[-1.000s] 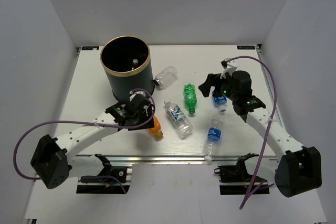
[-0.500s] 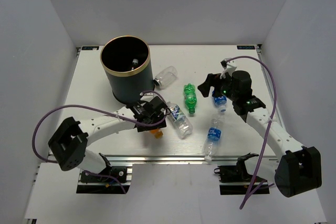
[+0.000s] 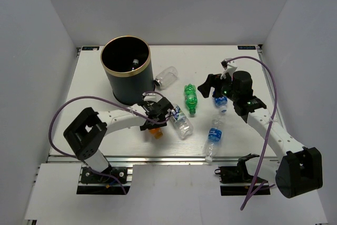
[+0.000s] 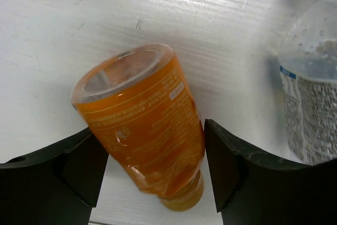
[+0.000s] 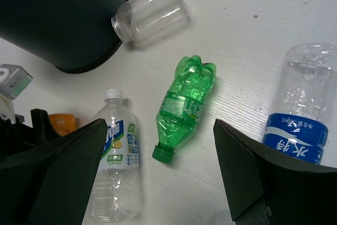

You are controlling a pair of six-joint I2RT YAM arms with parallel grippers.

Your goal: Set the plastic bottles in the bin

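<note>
The orange bottle [image 4: 142,125] lies on the white table, also in the top view [image 3: 156,132]. My left gripper [image 4: 156,167] is open and low, one jaw close against each side of it; it shows from above [image 3: 157,118]. My right gripper [image 3: 208,85] is open and empty, hovering to the right of the green bottle [image 5: 185,101], and appears in its own view [image 5: 160,172]. A clear blue-green-labelled bottle [image 3: 179,121] lies right of the orange one. The wider clear bottle [image 3: 166,77] lies against the bin [image 3: 126,85]. Two blue-labelled bottles [image 3: 220,102] [image 3: 213,136] lie at the right.
A bottle cap [image 3: 135,62] shows inside the bin. The table's front edge rail [image 3: 158,159] runs just below the bottles. White walls stand on the left, back and right. Purple cables loop from both arms.
My left arm folded in toward the middle and its gripper moved right and down around the orange bottle. The bottles and the right arm have not moved.
</note>
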